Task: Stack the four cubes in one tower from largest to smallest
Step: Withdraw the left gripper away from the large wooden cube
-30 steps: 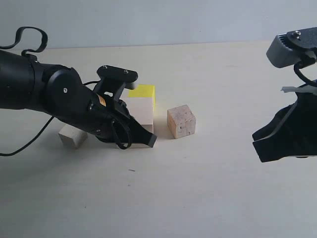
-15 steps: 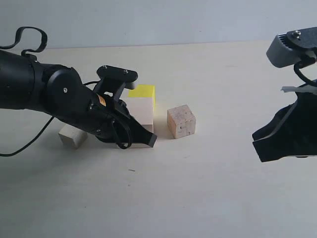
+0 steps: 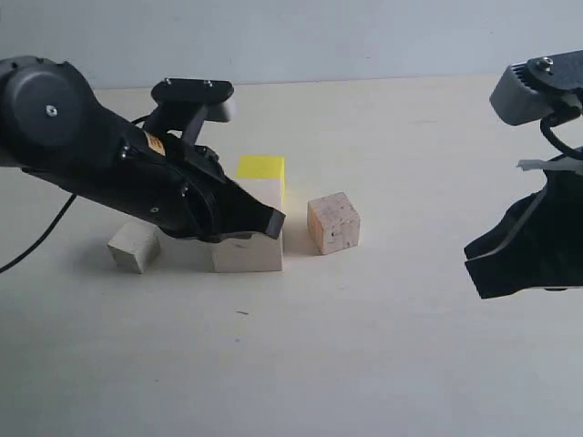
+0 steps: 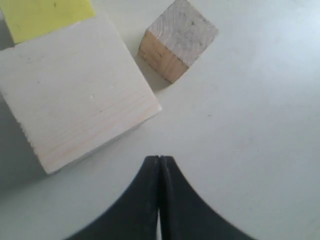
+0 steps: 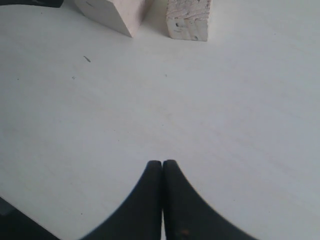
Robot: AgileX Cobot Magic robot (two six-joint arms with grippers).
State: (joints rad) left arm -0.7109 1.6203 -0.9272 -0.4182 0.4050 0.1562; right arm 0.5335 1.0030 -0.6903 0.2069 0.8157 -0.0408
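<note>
1. Compared with a moment earlier, the left gripper (image 3: 271,221) had lifted off the table by the front lower corner of the large pale wood cube (image 3: 248,257). It now hung at the height of that cube's top front edge, with the black arm raised behind it. Its jaws were pressed together and pinched nothing
2. The cubes themselves had not shifted, and all four stood on the pale tabletop (image 3: 364,346). I judged that the tower had not been started and that the lift was only a repositioning
3. The mid-size bright yellow cube (image 3: 261,168) stood directly behind the pale wood cube, close against it, though contact could not be confirmed. The smaller speckled tan wood cube (image 3: 333,222) stood just beside the pale cube on the right, with a gap between them. The smallest greyish-white cube (image 3: 134,247) sat on the left, partly under the left arm
4. The right gripper (image 3: 470,255) hovered well apart on the right, its jaws also pressed together and empty
5. The left arm covered much of the pale cube's top, where the yellow cube would have to go. The yellow cube's front face was blocked by the pale cube, so a grasp probably needed its free sides, and the closed jaws would have to spread first
</note>
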